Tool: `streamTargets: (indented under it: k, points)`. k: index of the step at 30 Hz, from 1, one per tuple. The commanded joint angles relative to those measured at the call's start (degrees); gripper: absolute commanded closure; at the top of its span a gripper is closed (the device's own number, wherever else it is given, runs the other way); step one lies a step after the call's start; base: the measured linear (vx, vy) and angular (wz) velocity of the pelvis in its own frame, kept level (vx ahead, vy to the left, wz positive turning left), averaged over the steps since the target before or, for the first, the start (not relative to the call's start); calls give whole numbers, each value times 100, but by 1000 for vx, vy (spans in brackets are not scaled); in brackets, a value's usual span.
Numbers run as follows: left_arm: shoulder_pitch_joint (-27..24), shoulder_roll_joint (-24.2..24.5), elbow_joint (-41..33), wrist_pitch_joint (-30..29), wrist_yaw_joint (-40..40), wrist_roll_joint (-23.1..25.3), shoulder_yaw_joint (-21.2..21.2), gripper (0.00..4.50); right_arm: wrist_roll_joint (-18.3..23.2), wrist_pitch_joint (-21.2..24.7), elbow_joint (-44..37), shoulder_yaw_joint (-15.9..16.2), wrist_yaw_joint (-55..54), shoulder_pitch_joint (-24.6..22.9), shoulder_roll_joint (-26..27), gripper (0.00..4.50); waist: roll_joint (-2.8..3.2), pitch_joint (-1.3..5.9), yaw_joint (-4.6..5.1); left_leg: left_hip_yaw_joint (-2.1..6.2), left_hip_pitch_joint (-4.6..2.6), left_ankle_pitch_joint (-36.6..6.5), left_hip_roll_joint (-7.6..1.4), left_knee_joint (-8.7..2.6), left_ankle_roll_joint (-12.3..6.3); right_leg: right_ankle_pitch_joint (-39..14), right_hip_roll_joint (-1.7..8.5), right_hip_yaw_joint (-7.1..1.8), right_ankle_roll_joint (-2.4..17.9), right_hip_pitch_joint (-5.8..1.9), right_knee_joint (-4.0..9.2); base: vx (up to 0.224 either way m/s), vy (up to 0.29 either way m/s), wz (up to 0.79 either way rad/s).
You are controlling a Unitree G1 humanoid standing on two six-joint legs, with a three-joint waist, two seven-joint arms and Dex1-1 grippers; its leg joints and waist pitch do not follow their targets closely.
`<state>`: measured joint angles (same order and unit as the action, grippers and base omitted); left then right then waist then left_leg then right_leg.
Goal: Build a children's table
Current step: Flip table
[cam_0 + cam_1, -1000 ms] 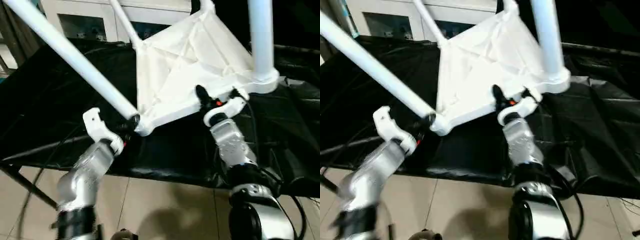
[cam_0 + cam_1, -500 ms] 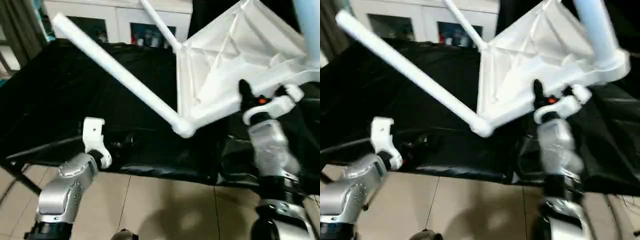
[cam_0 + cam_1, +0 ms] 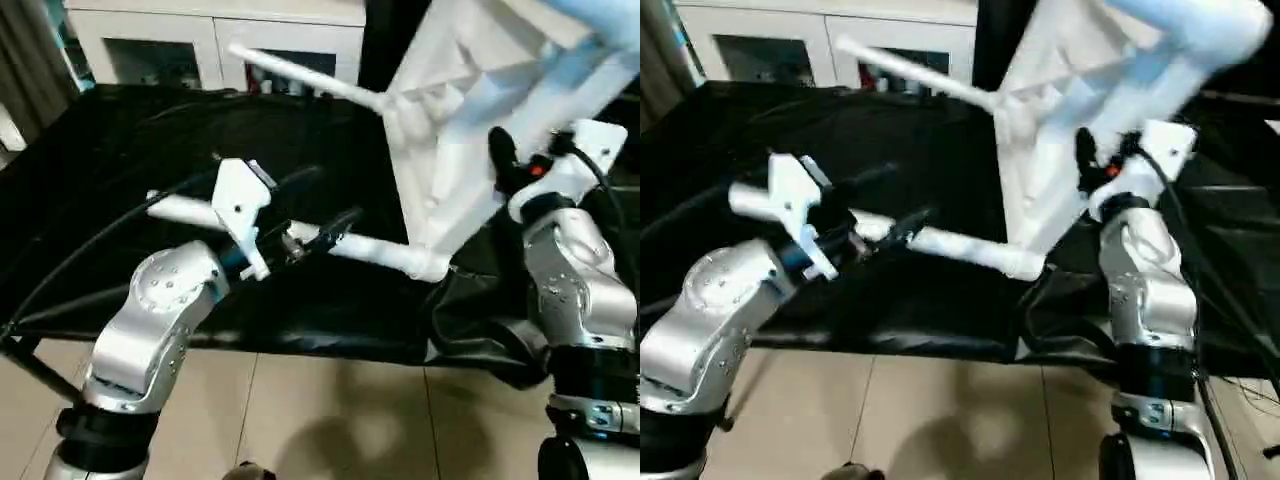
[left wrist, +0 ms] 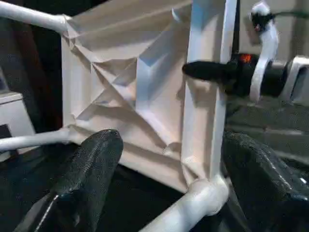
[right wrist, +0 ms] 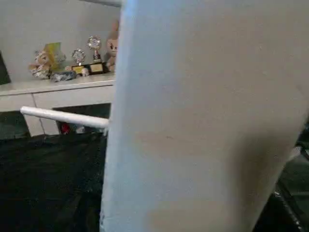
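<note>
Gripping: right gripper [image 3: 512, 162] is clamped on the rim of the children's table [image 3: 450, 110], one black finger lying across the ribbed underside; left gripper [image 4: 171, 150] stands wide apart, holding nothing.
Table's place: top is tipped up steeply on the black cloth [image 3: 110, 200], its lowest corner down near the cloth's front edge; underside faces the left arm.
Legs: near leg [image 3: 375, 250] runs low over the cloth from that corner toward the left gripper; far leg [image 3: 300, 80] points toward the cabinet [image 3: 215, 25]; another leg [image 3: 1180, 40] rises at upper right, blurred; a fourth I cannot make out.
Left claw and near leg: leg lies in line between the open fingers [image 4: 96, 159]; whether they touch it I cannot tell.
Risk, slip: one pinch on a smooth rim carries a tall tilted top; it could swing or drop if the grip gives.
Risk, leg: a sideways knock from the left claw could lever the near leg in its corner socket [image 4: 207, 195].
Risk, edge: lowest corner could slide off the cloth's front.
Risk, cloth: loose folds could snag a leg tip.
Containers: corner sockets each hold a leg end where seen; cabinet's glass doors show small dark items, too small to name.
</note>
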<state>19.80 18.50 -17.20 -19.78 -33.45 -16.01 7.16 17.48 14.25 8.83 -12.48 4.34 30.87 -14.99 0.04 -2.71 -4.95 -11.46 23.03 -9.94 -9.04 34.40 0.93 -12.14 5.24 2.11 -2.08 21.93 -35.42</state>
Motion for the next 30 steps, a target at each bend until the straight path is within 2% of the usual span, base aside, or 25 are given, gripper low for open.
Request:
streamTargets:
  k: [1, 5, 9, 14, 16, 19, 20, 21, 22, 24, 26, 29, 30]
  points:
    - [60, 102, 3, 41, -19, 205, 64, 64, -231, 105, -1, 117, 56, 6, -96, 251, -13, 369, 21, 157, -207, -852, -348, -416, 179, -226, 240, -187, 1013, -148, 329, 0, 0, 0]
    - [135, 196, 46, 42, 27, 326, 132, 64, -295, 98, 55, 135, 2, 62, -124, 252, -22, 361, 16, 156, -224, -1027, -352, -427, 247, -433, 245, -192, 994, -134, 345, 0, 0, 0]
    - [320, 332, 384, 300, 398, 1122, 329, 64, -682, -32, 360, 404, -94, 241, -157, 254, -19, 360, 16, 163, -222, -1114, -346, -430, 302, -606, 256, -196, 912, -125, 360, 0, 0, 0]
    - [590, 318, 582, 353, 576, 1425, 420, 64, -922, -151, 845, 611, -95, 567, -85, 255, -22, 355, 30, 176, -218, -1328, -345, -440, 391, -873, 266, -196, 930, -109, 377, 0, 0, 0]
    - [664, 319, 647, 383, 602, 1510, 462, 64, -967, -189, 1039, 651, -90, 664, -67, 255, -18, 360, 18, 167, -239, -1366, -344, -431, 396, -860, 263, -198, 955, -84, 373, 0, 0, 0]
    - [771, 297, 793, 534, 719, 1673, 508, 64, -1012, -185, 1331, 748, -9, 788, -42, 255, -26, 355, 32, 178, -199, -1347, -341, -436, 389, -804, 262, -191, 971, -103, 366, 0, 0, 0]
    - [805, 310, 832, 587, 729, 1730, 538, 64, -1006, -196, 1399, 769, 33, 809, -29, 221, -21, 364, 29, 177, -212, -1371, -341, -430, 390, -820, 269, -192, 972, -104, 365, 0, 0, 0]
    - [834, 313, 887, 652, 723, 1803, 561, 64, -1030, -237, 1483, 796, 70, 837, -20, 201, -48, 361, 34, 177, -205, -1356, -345, -433, 381, -805, 269, -192, 974, -109, 364, 0, 0, 0]
    - [860, 337, 935, 776, 745, 1956, 604, 64, -1076, -286, 1573, 840, 91, 861, -16, 187, -42, 363, 32, 177, -197, -1328, -340, -427, 356, -788, 271, -193, 979, -113, 365, 0, 0, 0]
    - [918, 426, 981, 1066, 649, 2145, 708, 64, -1151, -349, 1769, 894, 65, 912, 22, 180, -39, 367, 32, 176, -197, -1282, -345, -422, 324, -797, 279, -192, 997, -107, 368, 0, 0, 0]
    - [949, 449, 976, 1260, 618, 2140, 716, 64, -1289, -377, 1896, 954, 10, 940, 6, 167, -96, 390, 26, 166, -182, -1098, -349, -403, 277, -594, 287, -187, 1079, -127, 341, 0, 0, 0]
    - [1009, 573, 961, 1488, 627, 2348, 814, 64, -1479, -506, 2066, 1087, 7, 910, -52, 154, -82, 406, 8, 154, -174, -710, -345, -371, 136, -86, 269, -177, 1170, -137, 273, 0, 0, 0]
    - [1027, 616, 956, 1549, 634, 2423, 846, 64, -1506, -533, 2107, 1111, 12, 897, -58, 154, -82, 406, 8, 154, -174, -710, -345, -371, 136, -86, 269, -177, 1170, -137, 273, 0, 0, 0]
